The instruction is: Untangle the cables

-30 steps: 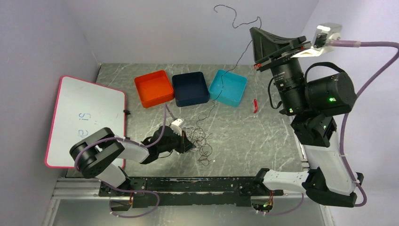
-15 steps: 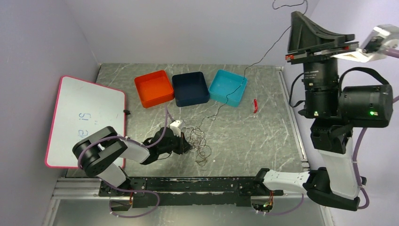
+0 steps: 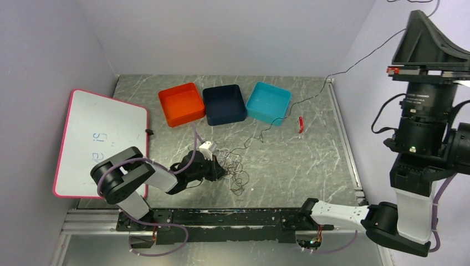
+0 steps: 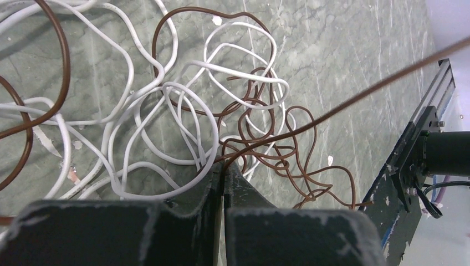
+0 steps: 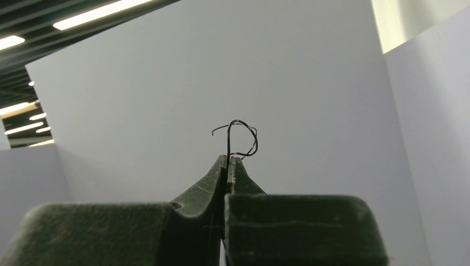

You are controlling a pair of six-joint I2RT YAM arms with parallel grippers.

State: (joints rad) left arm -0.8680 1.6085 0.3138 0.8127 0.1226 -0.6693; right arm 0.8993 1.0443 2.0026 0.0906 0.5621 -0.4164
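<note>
A: How much room is there on the tabletop (image 3: 299, 172)?
B: Plenty at the right and front. A whiteboard (image 3: 100, 138) overhangs the left edge, and an orange bin (image 3: 181, 103), a navy bin (image 3: 224, 103) and a teal bin (image 3: 268, 102) line the back
A: And the cables (image 3: 233, 166)?
B: White and brownish loops heaped left of centre, near the front. One dark strand (image 5: 228, 141) leaves the heap, passes the teal bin and climbs taut over the right edge
A: The arms?
B: The left lies low, left claw (image 4: 223, 172) pinched shut on the cables. The right stands tall beyond the right edge, right claw (image 5: 228, 160) closed on the dark strand's curly end
</note>
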